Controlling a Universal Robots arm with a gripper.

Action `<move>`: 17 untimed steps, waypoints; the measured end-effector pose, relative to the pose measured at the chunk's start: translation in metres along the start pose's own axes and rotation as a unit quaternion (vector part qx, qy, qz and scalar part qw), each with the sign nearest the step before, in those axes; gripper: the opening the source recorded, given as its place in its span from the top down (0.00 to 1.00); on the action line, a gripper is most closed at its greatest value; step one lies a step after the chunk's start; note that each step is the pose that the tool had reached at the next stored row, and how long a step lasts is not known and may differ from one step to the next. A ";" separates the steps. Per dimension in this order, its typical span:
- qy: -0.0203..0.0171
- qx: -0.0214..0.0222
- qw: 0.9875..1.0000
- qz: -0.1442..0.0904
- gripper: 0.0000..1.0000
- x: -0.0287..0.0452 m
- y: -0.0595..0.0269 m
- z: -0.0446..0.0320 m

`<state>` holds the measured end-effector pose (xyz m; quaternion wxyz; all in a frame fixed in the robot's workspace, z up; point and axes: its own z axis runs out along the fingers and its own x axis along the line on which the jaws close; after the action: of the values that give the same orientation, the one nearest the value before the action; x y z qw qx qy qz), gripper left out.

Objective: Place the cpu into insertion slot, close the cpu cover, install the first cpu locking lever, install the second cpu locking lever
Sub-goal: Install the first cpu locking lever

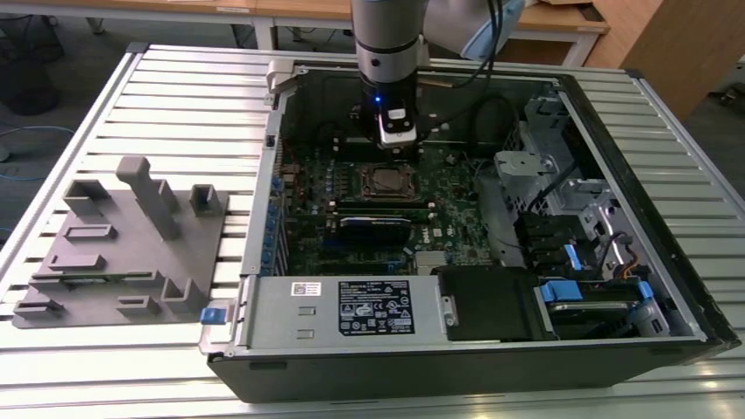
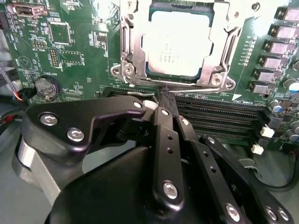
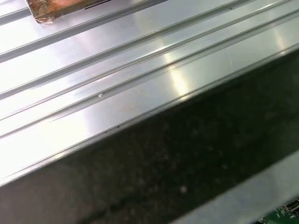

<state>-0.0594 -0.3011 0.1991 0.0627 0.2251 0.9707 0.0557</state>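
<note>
Overhead, the arm reaches down into the open computer case (image 1: 466, 218), which lies on its side on the ribbed metal tabletop (image 1: 174, 96). The tool (image 1: 396, 147) hangs just over the green motherboard (image 1: 349, 236), close beside the insertion slot (image 1: 385, 181), over the memory slots.

Second wrist view: the cpu (image 2: 180, 44) sits flat in the insertion slot, dull silver top facing up, framed by the cpu cover (image 2: 130, 44), whose silver plate lies around the chip with the chip showing through its window. Whether the cover is pressed fully down I cannot tell. Screws mark the frame's near corners.

The tool (image 2: 161, 95) has its black fingers (image 2: 166, 140) drawn close together, tips nearly meeting, nothing visibly between them. The tips sit just short of the cover's near edge, over the first of the long black memory slots (image 2: 219, 116). Tips and cover look near, but contact cannot be judged.

A round coin battery (image 2: 46, 86) lies on the motherboard, well apart from the socket, off to one side of the tool.

On the tabletop, beside the case, stands a grey moulded fixture (image 1: 117, 244) with upright posts. The first wrist view looks along the ribbed tabletop (image 3: 117, 79) and the dark wall of the case (image 3: 187, 168).
</note>
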 end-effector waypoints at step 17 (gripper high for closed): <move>-0.001 0.003 1.000 0.000 0.89 -0.0026 0.0018 0.0010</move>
<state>-0.0561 -0.3005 0.1986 0.0633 0.2249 0.9709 0.0527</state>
